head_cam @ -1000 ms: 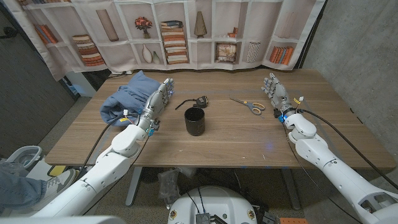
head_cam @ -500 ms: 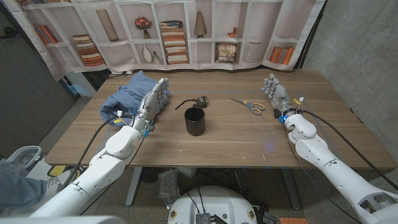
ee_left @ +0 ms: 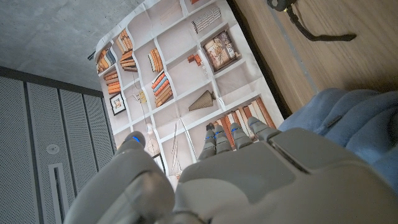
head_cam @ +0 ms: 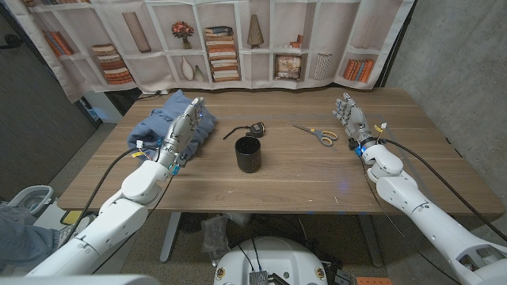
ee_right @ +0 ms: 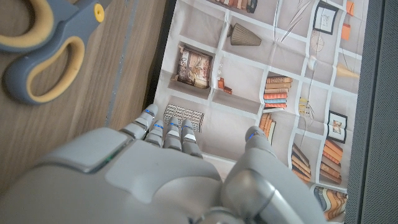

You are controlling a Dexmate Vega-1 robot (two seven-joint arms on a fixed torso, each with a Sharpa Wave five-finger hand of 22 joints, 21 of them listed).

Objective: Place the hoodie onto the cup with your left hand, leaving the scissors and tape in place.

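The blue hoodie (head_cam: 162, 124) lies crumpled at the table's far left. My left hand (head_cam: 187, 127) reaches over its right part with fingers stretched out and holds nothing; whether it touches the cloth I cannot tell. The left wrist view shows that hand (ee_left: 236, 174) with the hoodie (ee_left: 348, 121) beside it. The black cup (head_cam: 248, 154) stands upright in the table's middle. Behind it lies the black tape (head_cam: 255, 127) with a loose strap. The yellow-and-grey scissors (head_cam: 321, 135) lie to the right, and my right hand (head_cam: 349, 115) waits open beside them.
The wooden table (head_cam: 309, 178) has bare room in front of and to the right of the cup. A bookshelf-print backdrop (head_cam: 238, 39) hangs behind the far edge. The right wrist view shows the scissors' handles (ee_right: 43, 43) close to my right hand (ee_right: 143, 177).
My left hand has swung to the left, away from the cup and over the hoodie. The right arm, cup, tape and scissors have not moved.
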